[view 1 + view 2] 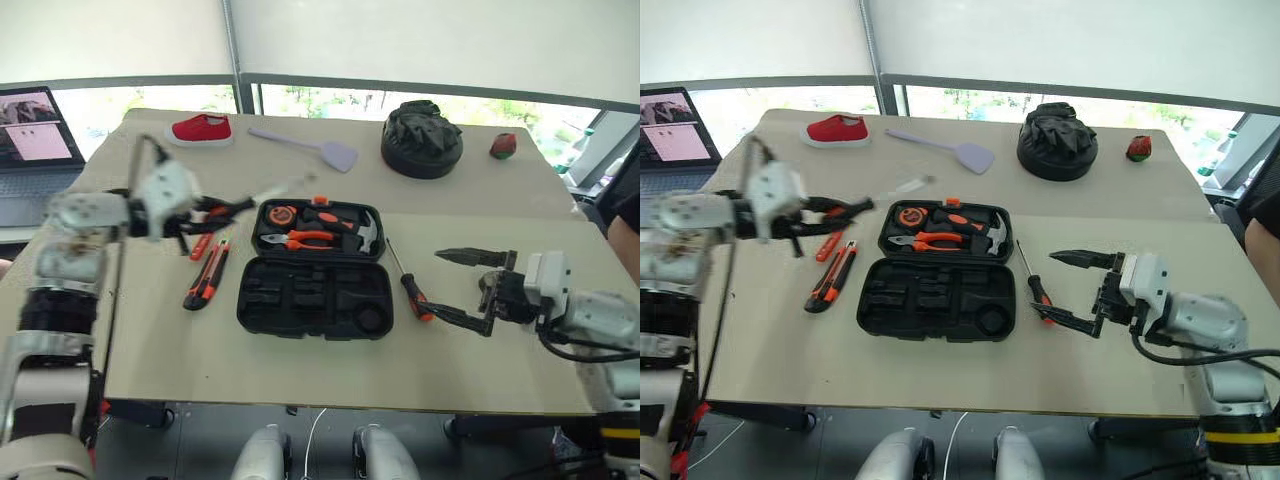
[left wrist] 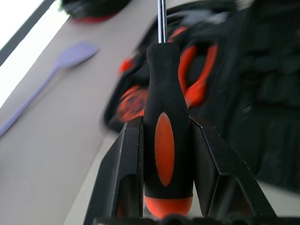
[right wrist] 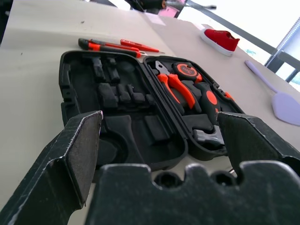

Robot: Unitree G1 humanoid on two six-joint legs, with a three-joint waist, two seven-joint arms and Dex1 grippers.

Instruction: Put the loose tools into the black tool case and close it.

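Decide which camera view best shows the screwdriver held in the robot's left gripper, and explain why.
The left wrist view: the screwdriver stands large there, its black and orange handle clamped in the left gripper. The two eye views show it small and blurred above the table, left of the tool case. The right wrist view looks at the case instead.

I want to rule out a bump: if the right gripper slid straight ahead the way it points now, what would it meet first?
Probably the screwdriver lying just ahead of the open right gripper, then the open tool case beyond it. The gripper's height over the table is unclear, so it might pass above.
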